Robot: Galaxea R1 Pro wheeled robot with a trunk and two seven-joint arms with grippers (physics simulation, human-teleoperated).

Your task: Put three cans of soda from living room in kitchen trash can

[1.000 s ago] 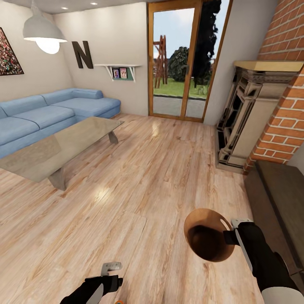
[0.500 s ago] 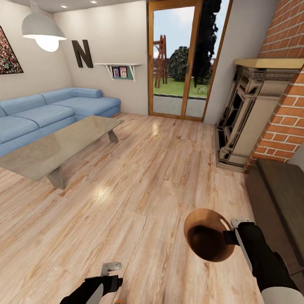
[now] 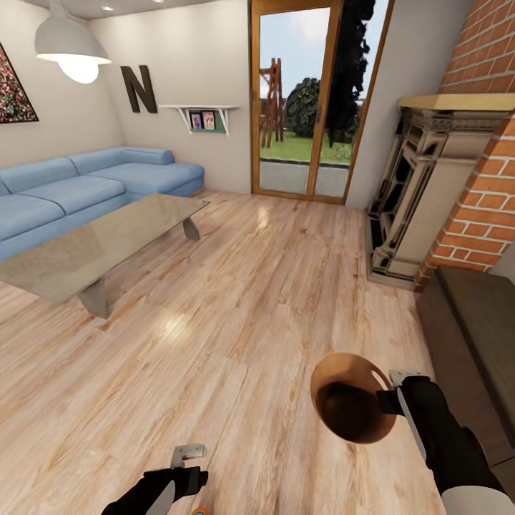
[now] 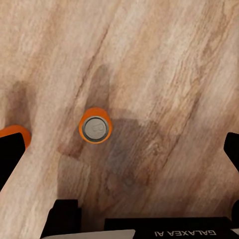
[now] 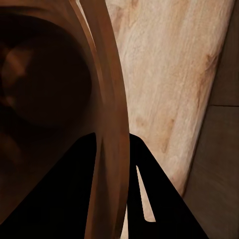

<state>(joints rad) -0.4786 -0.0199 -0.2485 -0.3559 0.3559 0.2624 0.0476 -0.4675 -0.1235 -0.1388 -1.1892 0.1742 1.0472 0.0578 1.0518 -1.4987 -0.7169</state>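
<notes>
Presently your left gripper (image 4: pixel 119 149) hangs spread wide and empty above the wood floor (image 3: pixel 236 336), with one upright can of soda (image 4: pixel 95 129) standing on the boards between its fingers (image 4: pixel 10 159), silver top facing the wrist camera. A second orange can (image 4: pixel 20 133) sits partly hidden at one fingertip; whether it touches the finger you cannot tell from this angle. Your right gripper (image 5: pixel 112 174) is clamped on the rim of the tash can (image 3: pixel 352 397), which you carry tilted above the floor, mouth turned toward the room; its dark interior does not show clearly whether a can lies inside. By judgement, you are at the pick-up step. The next move calls for lowering the left arm so the centred can sits squarely between the fingers before closing, without knocking its neighbour. Farther off stand the glass coffee table (image 3: pixel 86 250), the blue sofa (image 3: pixel 93 186), the brick fireplace (image 3: pixel 458 193) and the glazed door (image 3: pixel 307 100).
</notes>
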